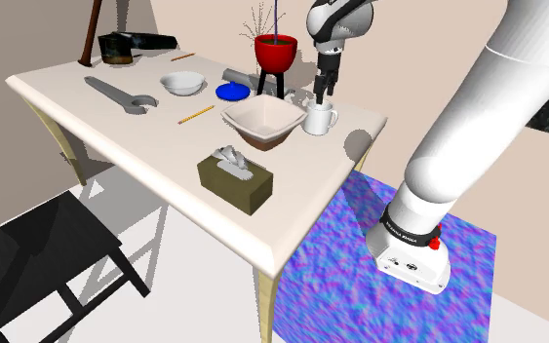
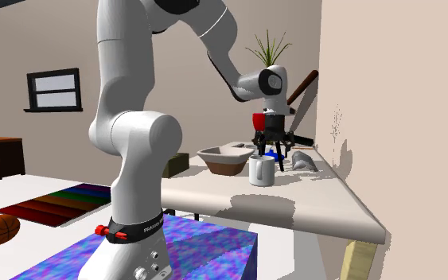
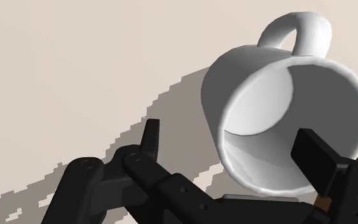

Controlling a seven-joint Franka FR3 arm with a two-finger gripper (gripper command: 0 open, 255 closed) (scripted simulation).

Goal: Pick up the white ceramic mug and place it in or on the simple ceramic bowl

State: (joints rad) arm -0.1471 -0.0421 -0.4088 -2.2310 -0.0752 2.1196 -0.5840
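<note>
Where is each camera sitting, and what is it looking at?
Shoulder view: high beside the stand, looking down over the table; shows arm and tool.
Second exterior view: low near the stand, facing the table; shows arm and tool.
Wrist view: rides above the tool, looking into the mug; shows open fingers.
All share the mug.

Illegible lettering on arm base (image 2: 137, 231)

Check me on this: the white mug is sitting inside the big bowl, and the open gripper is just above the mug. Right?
Not quite. The mug is not inside the bowl; it stands upright on the table right beside the bowl, as the shoulder view shows. The rest holds: the open gripper is just above the mug.
</note>
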